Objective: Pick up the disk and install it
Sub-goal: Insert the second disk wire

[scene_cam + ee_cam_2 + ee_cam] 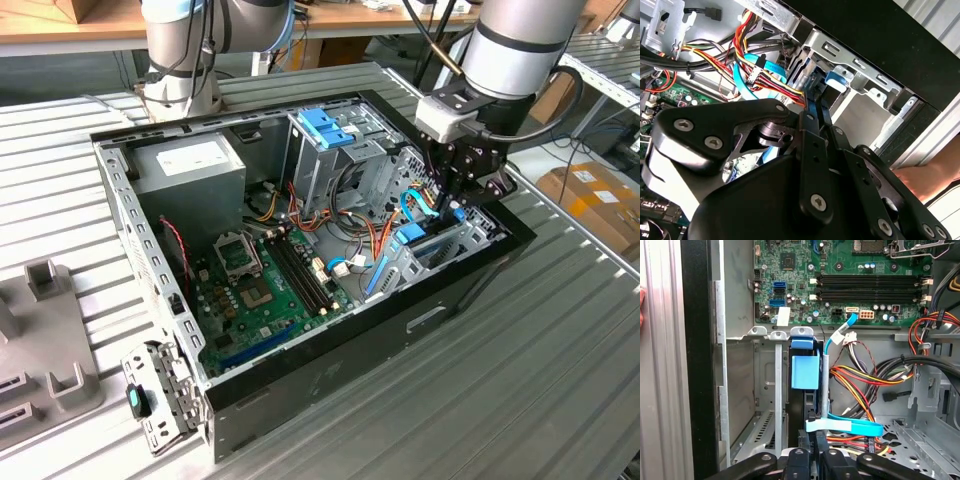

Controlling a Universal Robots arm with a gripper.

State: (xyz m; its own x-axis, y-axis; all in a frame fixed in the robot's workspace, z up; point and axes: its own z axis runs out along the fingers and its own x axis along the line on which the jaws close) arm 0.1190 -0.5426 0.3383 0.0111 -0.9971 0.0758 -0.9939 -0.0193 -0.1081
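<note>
— Where do we see the disk (804, 371)?

— On edge in a slot of the drive bay (760, 390) at the front of the case (330, 350); its light-blue rail shows in the first wrist view, beside a blue ribbon cable (845, 427).

— And our tool (452, 196)?

— Low over that bay in the exterior view; in the second wrist view its fingers (815, 120) are pressed close together, pinching the disk's upper edge; the case sits on the ribbed desk (520, 380).

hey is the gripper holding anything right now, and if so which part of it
Yes. The gripper is shut on the disk, gripping its upper edge, with the disk standing on edge in the drive bay.
</note>
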